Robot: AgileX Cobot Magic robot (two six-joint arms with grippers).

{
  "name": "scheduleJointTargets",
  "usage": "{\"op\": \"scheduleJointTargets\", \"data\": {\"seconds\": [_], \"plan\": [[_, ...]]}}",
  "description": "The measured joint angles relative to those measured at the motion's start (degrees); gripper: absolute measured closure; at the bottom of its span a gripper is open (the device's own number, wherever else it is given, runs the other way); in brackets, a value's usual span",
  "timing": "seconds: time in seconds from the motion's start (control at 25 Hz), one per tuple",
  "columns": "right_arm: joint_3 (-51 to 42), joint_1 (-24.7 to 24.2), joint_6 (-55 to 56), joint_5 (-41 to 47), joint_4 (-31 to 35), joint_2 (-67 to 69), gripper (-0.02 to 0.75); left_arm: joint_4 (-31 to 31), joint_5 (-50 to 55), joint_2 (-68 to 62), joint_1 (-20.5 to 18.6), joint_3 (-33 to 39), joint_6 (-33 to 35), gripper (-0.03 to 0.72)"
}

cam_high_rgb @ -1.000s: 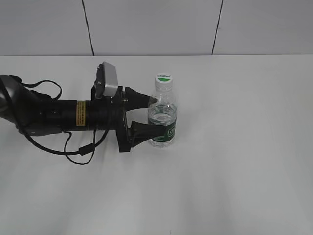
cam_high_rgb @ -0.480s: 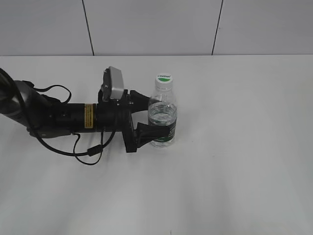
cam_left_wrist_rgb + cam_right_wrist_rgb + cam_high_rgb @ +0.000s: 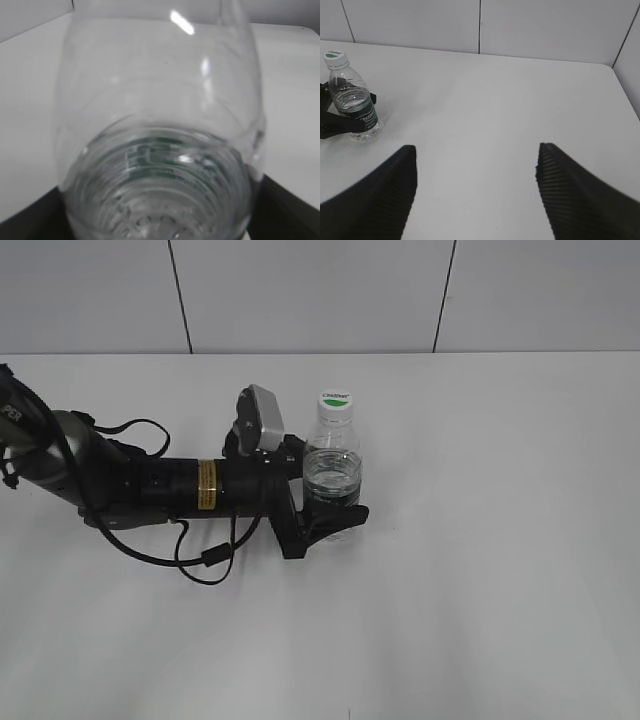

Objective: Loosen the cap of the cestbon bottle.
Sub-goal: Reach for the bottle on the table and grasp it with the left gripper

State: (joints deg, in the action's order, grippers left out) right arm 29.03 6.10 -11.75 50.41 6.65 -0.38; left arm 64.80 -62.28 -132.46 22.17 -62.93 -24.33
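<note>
The cestbon bottle (image 3: 333, 472) stands upright on the white table, clear, with a dark green label band low down. Its white cap (image 3: 337, 400) with a green logo sits on top. My left gripper (image 3: 335, 490) reaches in level from the left, open, one finger on each side of the bottle's lower body. In the left wrist view the bottle (image 3: 160, 125) fills the frame between the dark jaws (image 3: 160, 215). My right gripper (image 3: 476, 155) is open and empty, far from the bottle (image 3: 355, 107) and cap (image 3: 333, 55), and out of the exterior view.
The white table (image 3: 500, 540) meets a grey panelled wall at the back. The left arm's black cable (image 3: 205, 560) loops on the table beside the arm. The table's right edge shows in the right wrist view (image 3: 625, 85).
My left gripper has moved right, from its fingertips just reaching the bottle to the fingers straddling the bottle's body. The bottle has stayed in place.
</note>
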Motion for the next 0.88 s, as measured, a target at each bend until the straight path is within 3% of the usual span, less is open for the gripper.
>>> {"op": "scheduleJointTargets", "data": {"seconds": [0.28, 0.6, 0.88], "plan": [[0.0, 0.0, 0.0, -0.12, 0.0, 0.0, 0.169, -3.68, 0.22, 0.0, 0.0, 0.0, 0.0, 0.28], [0.0, 0.0, 0.0, -4.36, -1.39, 0.33, 0.169, -3.93, 0.33, 0.0, 0.0, 0.0, 0.0, 0.28], [0.0, 0.0, 0.05, -11.71, -2.04, 13.18, 0.169, -3.97, 0.33, 0.0, 0.0, 0.0, 0.0, 0.28]]}}
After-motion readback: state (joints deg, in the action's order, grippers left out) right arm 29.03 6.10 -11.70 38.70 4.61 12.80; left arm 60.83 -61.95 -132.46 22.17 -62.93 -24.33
